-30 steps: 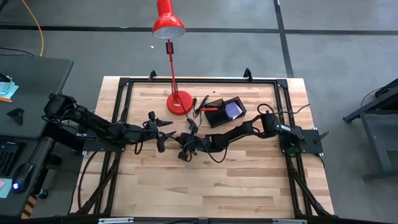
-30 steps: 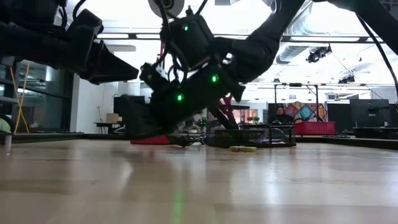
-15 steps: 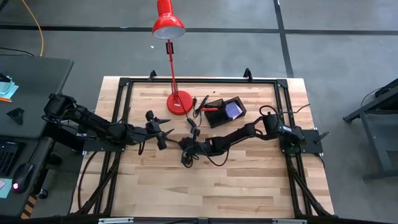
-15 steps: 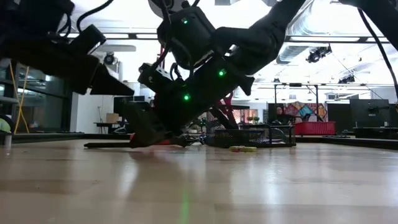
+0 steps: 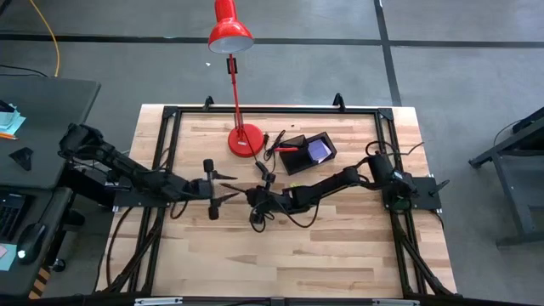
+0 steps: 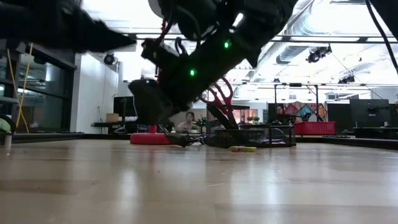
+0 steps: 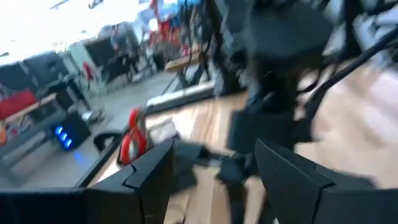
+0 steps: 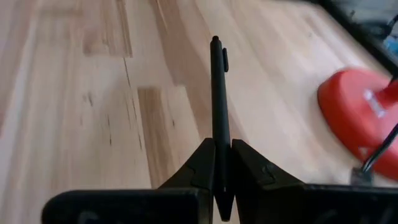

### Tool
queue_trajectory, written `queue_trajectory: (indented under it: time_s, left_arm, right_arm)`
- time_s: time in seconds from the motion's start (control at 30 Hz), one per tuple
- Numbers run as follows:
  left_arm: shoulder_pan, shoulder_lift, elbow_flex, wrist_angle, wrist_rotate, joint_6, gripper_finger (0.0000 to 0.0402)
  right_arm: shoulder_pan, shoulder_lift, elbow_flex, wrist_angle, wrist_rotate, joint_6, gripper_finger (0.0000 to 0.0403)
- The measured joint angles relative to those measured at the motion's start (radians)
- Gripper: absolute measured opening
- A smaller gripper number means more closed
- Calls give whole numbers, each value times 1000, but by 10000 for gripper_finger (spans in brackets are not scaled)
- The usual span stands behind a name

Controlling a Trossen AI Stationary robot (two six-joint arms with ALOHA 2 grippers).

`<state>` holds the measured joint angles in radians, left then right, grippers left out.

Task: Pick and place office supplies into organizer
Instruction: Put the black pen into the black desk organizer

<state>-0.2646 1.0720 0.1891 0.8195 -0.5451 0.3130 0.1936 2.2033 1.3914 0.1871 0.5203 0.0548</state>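
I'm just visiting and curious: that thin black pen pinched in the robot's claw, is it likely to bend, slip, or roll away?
The pen probably stays stiff: it sticks out dead straight from the right gripper. It looks light, since the narrow fingers hold it by one end. It might swivel or slip, being smooth and clamped only there. Its small clip may stop it rolling far on the wooden table.

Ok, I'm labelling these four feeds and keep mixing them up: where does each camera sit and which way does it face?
High: overhead, straight down on the table; both arms, lamp, black tray.
Low: tabletop height, level across to the room; arms drop in from above.
Left wrist: on the left arm, past the open left claw toward the right arm.
Right wrist: on the right arm; right claw shut on a pen.
Shared: the red lamp base appears in the high, low and right wrist views.
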Motion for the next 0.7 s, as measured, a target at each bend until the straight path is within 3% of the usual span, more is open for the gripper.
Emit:
queue_trajectory:
  time_s: [0.3, 0.7]
  left_arm:
    - [-130, -141, 0, 46, 136, 18, 211]
    - [-242, -317, 0, 30, 106, 104, 211]
  right_arm:
    - [44, -83, 0, -7, 50, -111, 18]
    - [157, -208, 0, -11, 115, -219, 18]
